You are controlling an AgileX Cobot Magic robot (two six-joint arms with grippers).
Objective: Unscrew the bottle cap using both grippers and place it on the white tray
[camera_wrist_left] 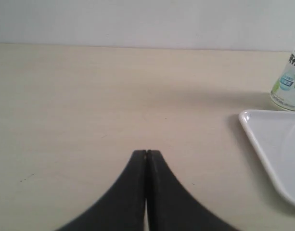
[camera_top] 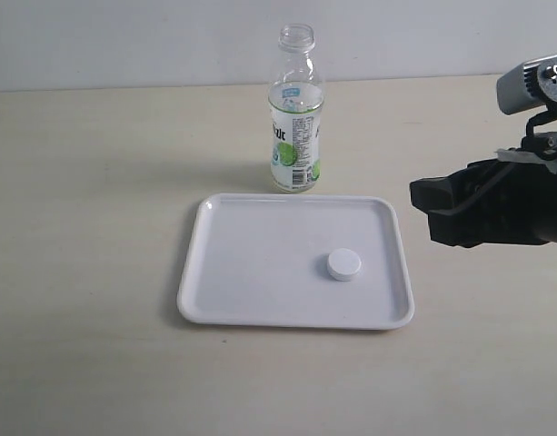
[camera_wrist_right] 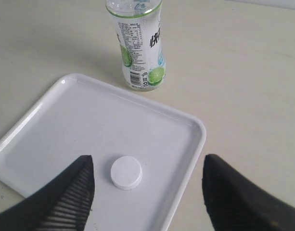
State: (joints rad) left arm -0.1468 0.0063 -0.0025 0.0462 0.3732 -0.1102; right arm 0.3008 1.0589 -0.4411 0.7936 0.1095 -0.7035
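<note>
Small round white bottle cap (camera_top: 344,264), ribbing unclear.

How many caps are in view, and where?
1. The cap lies flat on the tray, right of its middle in the exterior view and clear of the rim. The bottle stands uncapped just behind the tray. No other cap shows.

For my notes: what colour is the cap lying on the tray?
The bottle cap is white; clearest in the right wrist view.
</note>
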